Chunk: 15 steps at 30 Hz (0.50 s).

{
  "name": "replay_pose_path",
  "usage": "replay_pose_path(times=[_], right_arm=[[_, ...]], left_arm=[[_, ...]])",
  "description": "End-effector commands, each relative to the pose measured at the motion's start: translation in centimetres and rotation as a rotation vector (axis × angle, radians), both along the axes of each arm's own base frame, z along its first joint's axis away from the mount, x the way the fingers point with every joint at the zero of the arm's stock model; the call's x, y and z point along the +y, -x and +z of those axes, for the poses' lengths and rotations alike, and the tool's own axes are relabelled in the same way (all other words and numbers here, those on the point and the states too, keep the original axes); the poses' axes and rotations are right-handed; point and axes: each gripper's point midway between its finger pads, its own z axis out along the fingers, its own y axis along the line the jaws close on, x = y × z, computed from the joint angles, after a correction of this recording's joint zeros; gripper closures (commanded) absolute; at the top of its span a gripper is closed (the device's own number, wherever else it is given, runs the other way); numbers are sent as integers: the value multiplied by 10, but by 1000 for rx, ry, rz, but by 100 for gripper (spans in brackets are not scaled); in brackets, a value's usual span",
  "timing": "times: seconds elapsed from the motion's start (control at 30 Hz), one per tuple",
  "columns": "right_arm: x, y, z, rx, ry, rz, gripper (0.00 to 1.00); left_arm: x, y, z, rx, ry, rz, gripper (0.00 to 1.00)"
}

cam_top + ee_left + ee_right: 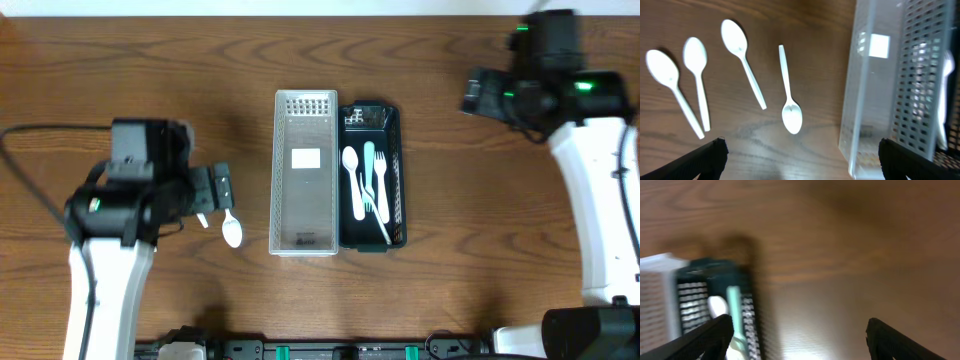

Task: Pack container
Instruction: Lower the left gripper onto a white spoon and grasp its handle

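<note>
Left gripper (802,161): spread, empty, over four white spoons (792,117); overhead, the arm hides three. Right gripper (800,339): spread, empty; dark cutlery bin (692,302) blurred and cut off.

Overhead view evenly lit, shadows soft. Right wrist view blurred throughout. Glare on the clear perforated plastic bin (865,95).

We see two bins side by side at the middle of the table (450,200), their long walls touching. The right bin (401,150) holds cutlery (366,185) lying lengthwise. On the table, left of the left bin (277,150), four spoons (792,118) lie in a row.
</note>
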Motion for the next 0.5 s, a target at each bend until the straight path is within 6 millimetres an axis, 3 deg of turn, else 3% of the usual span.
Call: replay_pose_path(times=[0.0,0.17,0.33,0.47], right_arm=[[-30,11,-24,91,23,-15,12],[-55,25,-53,168,19,-68,11],[-55,32,-76,205,15,-72,11],[-55,34,-83,215,14,-72,11]], left_arm=[[2,-20,-37,118,-16,2,2],[3,-43,-91,247,-30,5,2],[3,-41,-144,364,-34,4,2],[4,-39,-171,403,-35,9,2]])
